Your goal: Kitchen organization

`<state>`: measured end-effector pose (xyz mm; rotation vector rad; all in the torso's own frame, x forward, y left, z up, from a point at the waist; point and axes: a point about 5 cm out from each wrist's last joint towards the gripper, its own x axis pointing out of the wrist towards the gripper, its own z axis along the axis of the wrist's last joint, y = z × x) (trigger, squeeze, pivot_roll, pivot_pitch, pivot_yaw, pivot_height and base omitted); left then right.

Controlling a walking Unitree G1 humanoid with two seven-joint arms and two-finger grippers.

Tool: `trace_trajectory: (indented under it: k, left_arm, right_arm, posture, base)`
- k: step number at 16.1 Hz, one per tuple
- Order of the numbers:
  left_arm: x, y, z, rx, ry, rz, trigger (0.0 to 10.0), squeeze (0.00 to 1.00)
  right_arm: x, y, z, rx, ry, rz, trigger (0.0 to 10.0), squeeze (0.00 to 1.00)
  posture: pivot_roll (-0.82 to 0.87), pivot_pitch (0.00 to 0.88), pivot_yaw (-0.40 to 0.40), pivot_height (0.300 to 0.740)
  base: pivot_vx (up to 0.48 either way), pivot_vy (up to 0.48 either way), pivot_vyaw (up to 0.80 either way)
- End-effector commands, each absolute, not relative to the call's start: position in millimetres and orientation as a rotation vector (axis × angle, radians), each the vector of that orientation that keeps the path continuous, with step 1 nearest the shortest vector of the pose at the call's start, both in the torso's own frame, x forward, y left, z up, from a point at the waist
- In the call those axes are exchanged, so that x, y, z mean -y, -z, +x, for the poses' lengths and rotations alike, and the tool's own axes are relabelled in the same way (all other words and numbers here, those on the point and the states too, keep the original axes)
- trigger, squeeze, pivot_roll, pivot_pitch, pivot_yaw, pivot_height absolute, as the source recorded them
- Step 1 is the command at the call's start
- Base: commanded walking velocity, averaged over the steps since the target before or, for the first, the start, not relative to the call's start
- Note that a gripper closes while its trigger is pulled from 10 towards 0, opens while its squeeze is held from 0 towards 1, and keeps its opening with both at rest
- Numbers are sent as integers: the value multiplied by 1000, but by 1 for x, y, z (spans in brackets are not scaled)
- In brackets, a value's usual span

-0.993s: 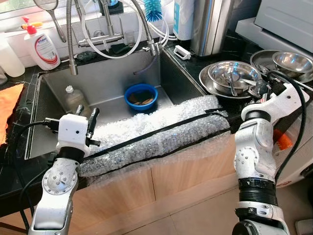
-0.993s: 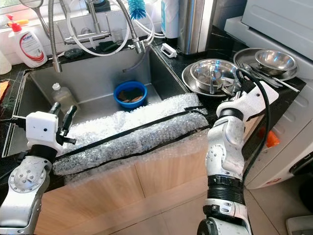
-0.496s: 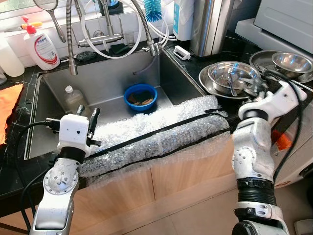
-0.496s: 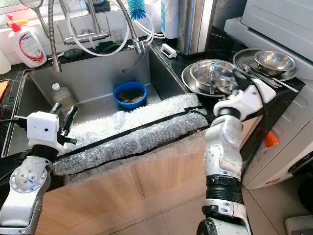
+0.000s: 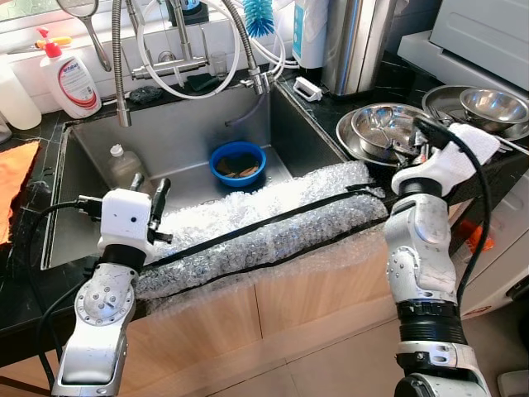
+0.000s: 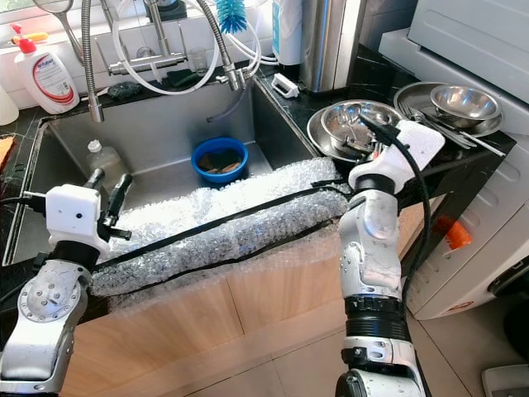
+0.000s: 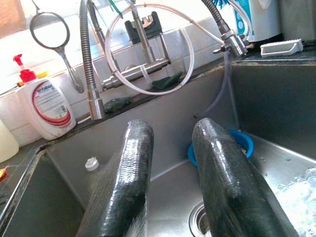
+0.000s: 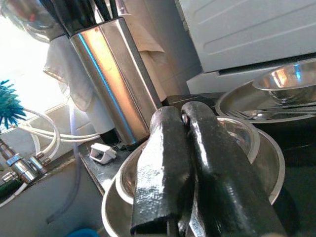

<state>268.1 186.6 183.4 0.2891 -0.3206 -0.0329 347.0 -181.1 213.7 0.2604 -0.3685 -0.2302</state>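
Observation:
Two nested steel bowls (image 5: 382, 126) holding cutlery sit on the black counter right of the sink (image 5: 190, 132). My right gripper (image 8: 180, 114) hovers just over their near rim, its fingers closed on a piece of steel cutlery. A second steel bowl on a plate (image 5: 489, 104) stands further right. In the sink lie a blue bowl (image 5: 238, 162) with brown scraps and a clear plastic bottle (image 5: 124, 164). My left gripper (image 7: 170, 131) is held above the sink's near left corner, open and holding nothing, pointing toward the faucet.
Bubble wrap (image 5: 264, 227) with black straps pads the sink's front edge. Behind the sink are a spring faucet (image 5: 122, 66), a soap bottle (image 5: 73, 78), a blue brush (image 5: 258, 16) and a steel utensil holder (image 5: 355, 37). An orange cloth (image 5: 15, 178) lies far left.
My right forearm and wrist have swung left, bringing the gripper from beside the counter edge to over the nested bowls. The left arm has hardly moved.

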Motion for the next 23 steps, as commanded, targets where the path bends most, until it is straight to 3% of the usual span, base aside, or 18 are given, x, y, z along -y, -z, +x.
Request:
trace_trajectory:
  k: [1,10,21,23]
  left_arm:
    - [-188,-186,269,329,22,292,10000,0]
    - [-187,-185,270,332,28,283,10000,0]
    - [-187,-187,271,347,21,272,10000,0]
    - [-185,-190,272,363,23,261,10000,0]
  right_arm:
    - [179,-220,345,402,215,248,10000,0]
    - [187,-208,342,276,295,103,10000,0]
    - [168,-233,334,443,197,-98,10000,0]
    - [163,-245,330,533,173,-211,10000,0]
  posture:
    - [-81,45,53,740]
    - [-86,43,57,740]
    - [-84,36,53,740]
    - [-82,35,52,740]
  base:
    - [0,0,0]
    - [0,0,0]
    - [0,0,0]
    - [0,0,0]
